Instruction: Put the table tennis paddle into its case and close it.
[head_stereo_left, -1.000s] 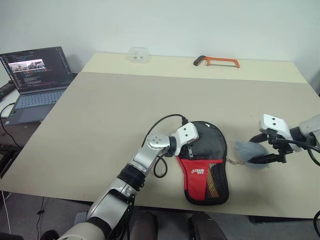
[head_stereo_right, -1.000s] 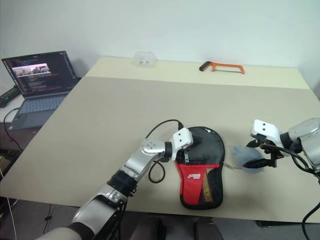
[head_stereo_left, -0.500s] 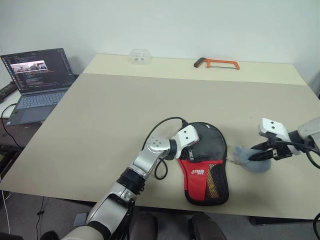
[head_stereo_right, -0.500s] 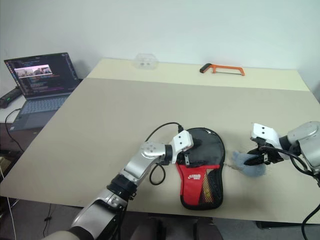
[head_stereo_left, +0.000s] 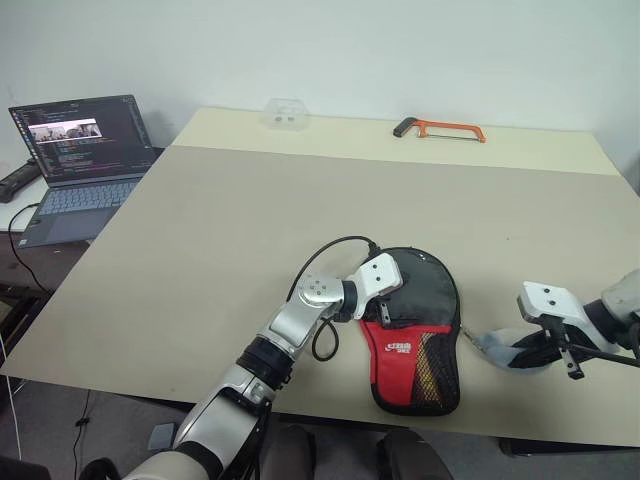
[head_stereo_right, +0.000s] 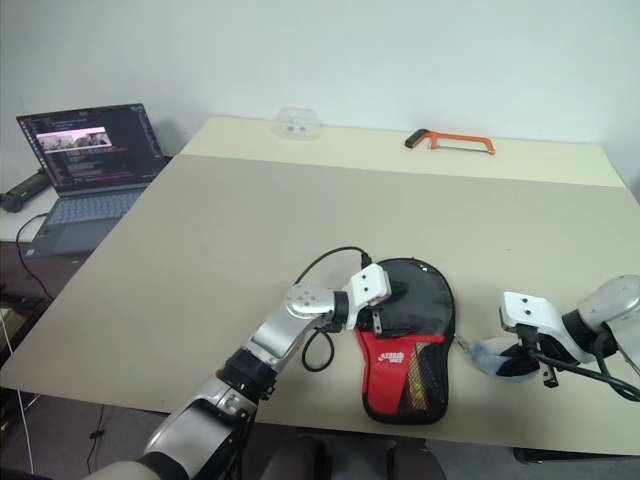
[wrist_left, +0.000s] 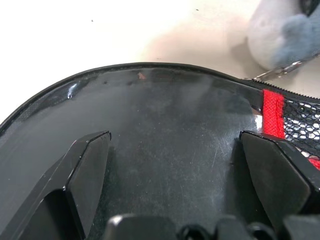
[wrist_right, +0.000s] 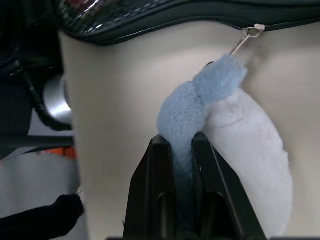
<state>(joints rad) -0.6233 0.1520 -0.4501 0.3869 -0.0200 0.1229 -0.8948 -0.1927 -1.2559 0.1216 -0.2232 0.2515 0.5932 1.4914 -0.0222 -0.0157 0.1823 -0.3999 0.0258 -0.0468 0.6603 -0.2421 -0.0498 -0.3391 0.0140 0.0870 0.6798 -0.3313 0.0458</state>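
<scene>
The case (head_stereo_left: 415, 345), black with a red lower part and a mesh pocket, lies flat near the table's front edge. My left gripper (wrist_left: 175, 150) is open, its two fingers spread over the case's glossy black top (head_stereo_left: 392, 298). To the case's right, my right gripper (wrist_right: 184, 142) is shut on a fluffy blue-grey charm (wrist_right: 240, 150), which hangs by a small metal link (wrist_right: 245, 36) from the case's zip. In the head views the charm (head_stereo_left: 497, 346) is held in the right gripper (head_stereo_left: 528, 352). The paddle is hidden from view.
An open laptop (head_stereo_left: 75, 150) stands off the table's left side. An orange hacksaw (head_stereo_left: 440, 128) and a clear plastic box (head_stereo_left: 285, 112) lie along the far edge. The table's front edge (head_stereo_left: 300, 410) runs just below the case.
My right gripper closed on the fluffy charm and drew it back toward the table's front edge. The left gripper stayed on the case.
</scene>
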